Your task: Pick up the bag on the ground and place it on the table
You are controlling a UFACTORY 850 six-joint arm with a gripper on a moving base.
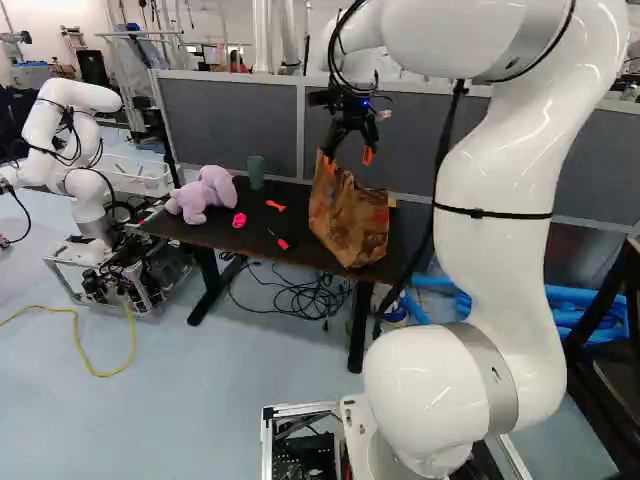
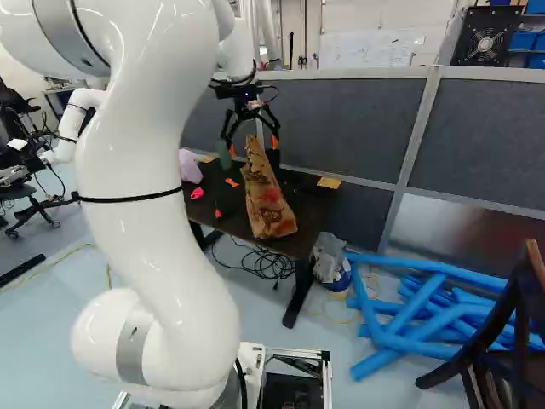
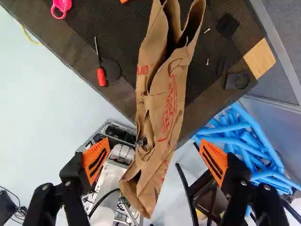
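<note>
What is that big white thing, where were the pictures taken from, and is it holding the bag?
It's a robot arm. Two pictures come from cameras behind it, one on its left and one on its right. The third comes from its wrist, looking along its gripper, which works like a hand with two fingers.

It isn't holding anything: the fingers are open, with gaps between them and the paper bag. The bag is on the dark table, with a purple stuffed toy, a green cup and a red-handled tool.

Inside of paper bag (image 3: 162, 108) hidden, white arm (image 1: 500, 190) cropped
</note>
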